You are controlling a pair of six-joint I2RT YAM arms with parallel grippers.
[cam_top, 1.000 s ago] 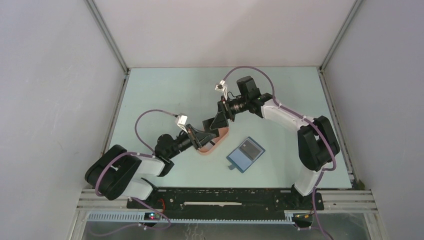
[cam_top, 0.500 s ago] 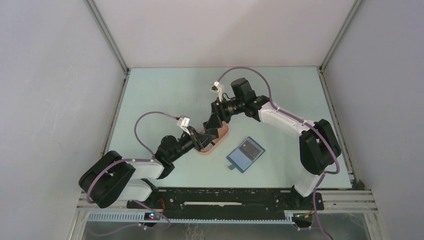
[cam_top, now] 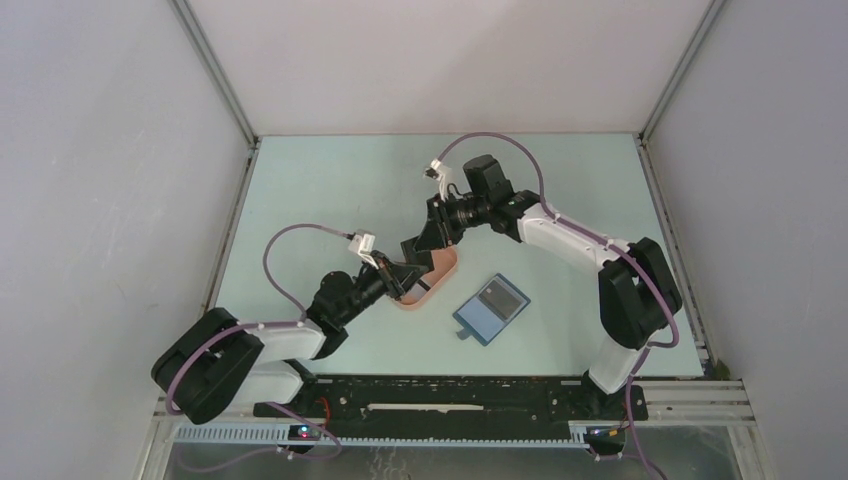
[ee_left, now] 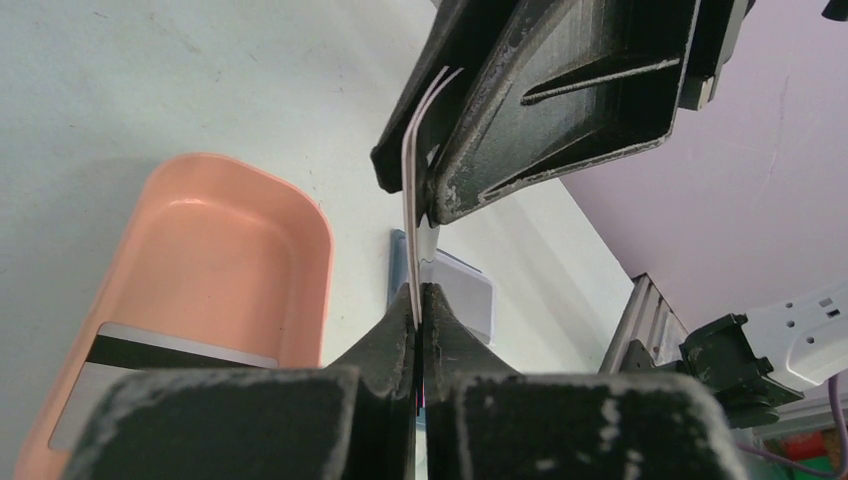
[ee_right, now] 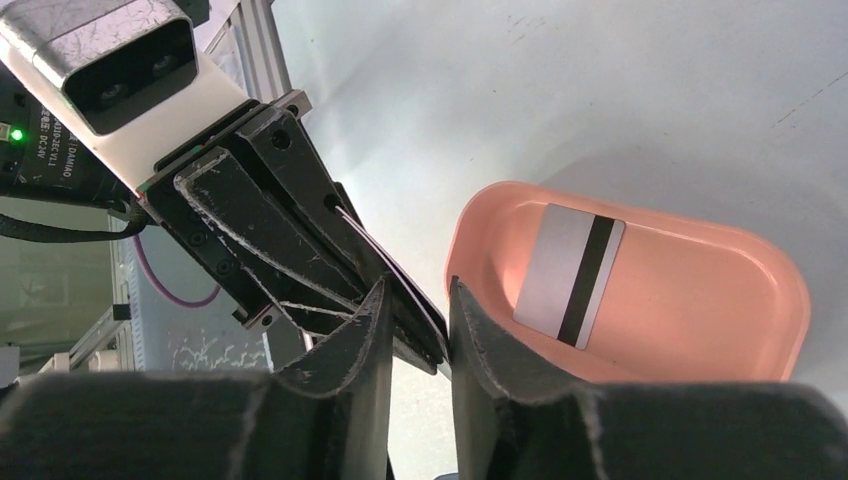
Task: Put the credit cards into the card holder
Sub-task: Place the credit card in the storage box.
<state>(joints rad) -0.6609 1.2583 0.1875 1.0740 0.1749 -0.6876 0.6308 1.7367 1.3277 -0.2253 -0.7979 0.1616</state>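
Left hand (ee_left: 420,300) pinches two credit cards (ee_left: 408,230) edge-on at centre frame; right hand (ee_right: 418,292) straddles their far end, grip unclear. Blue card holder (cam_top: 490,308) lies lower right, nearer the right arm.

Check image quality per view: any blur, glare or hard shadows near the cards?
Top external: evenly lit, sharp, no glare, faint shadows. Left wrist: left gripper soft up close, held cards edge-on but crisp, right background blurred. Right wrist: right gripper dark and blurred, striped card in the pink tray sharp, soft shadow beside the tray.
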